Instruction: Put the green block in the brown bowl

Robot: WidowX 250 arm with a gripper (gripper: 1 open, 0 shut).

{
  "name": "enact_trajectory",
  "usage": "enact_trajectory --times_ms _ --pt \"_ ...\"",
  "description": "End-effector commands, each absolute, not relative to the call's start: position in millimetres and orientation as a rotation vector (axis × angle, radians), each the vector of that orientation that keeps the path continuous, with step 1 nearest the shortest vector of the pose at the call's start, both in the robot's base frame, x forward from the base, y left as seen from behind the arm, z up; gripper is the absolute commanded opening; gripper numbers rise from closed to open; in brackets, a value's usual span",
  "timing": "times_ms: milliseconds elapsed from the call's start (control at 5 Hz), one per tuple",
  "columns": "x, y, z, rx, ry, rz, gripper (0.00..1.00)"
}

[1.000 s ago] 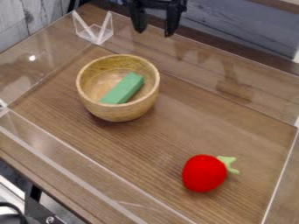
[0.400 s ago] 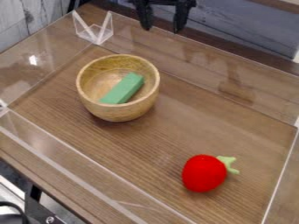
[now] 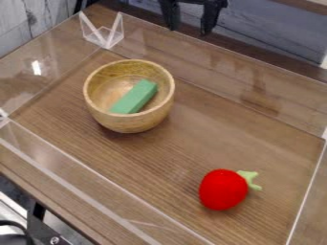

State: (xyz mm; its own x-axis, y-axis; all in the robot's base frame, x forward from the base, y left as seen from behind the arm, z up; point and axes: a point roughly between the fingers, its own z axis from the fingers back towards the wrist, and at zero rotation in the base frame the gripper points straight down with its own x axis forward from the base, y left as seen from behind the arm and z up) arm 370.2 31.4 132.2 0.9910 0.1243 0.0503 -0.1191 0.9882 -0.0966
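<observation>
Green block (image 3: 134, 97) found already lying inside the brown bowl (image 3: 138, 119), well apart from the gripper (image 3: 192, 23) and below and to the left of it as the camera saw things, that is, nearer the camera than the fingers were. Rested on the bowl's floor with its long axis slanted, one end nearer the gripper and up toward the far-right wall, the other end away from the gripper and down toward the near-left. Sat wholly within the rim, with no part seen overhanging. Hung at the top edge of the view, did the gripper, pointing down, with both dark fingers spread wide and nothing between them; only the lower part showed, so perhaps not every detail of the fingertips could be made out. Touched neither bowl nor block. Judged from this layout as placed and released, with the task's goal apparently met and no further approach toward the bowl called for; any next move probably only a matter of clearing away from it. Noted also a red strawberry toy (image 3: 223, 189) on the wooden table (image 3: 243, 124), far from the gripper toward the camera and slightly right of it, and a clear plastic stand (image 3: 102, 31) level with the gripper, off to its left.
</observation>
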Motion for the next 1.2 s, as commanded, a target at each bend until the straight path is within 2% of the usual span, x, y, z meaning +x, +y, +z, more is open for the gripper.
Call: enact_trajectory --times_ms 0,600,800,1000 --pt "368.0 41.2 149.1 -0.072 -0.130 0.085 1.00" --pt "370.9 69.7 166.6 -0.071 -0.163 0.094 1.00" --pt "370.9 83.3 162.9 -0.066 -0.163 0.095 0.00" --pt "372.8 75.0 153.8 -0.062 -0.161 0.103 1.00"
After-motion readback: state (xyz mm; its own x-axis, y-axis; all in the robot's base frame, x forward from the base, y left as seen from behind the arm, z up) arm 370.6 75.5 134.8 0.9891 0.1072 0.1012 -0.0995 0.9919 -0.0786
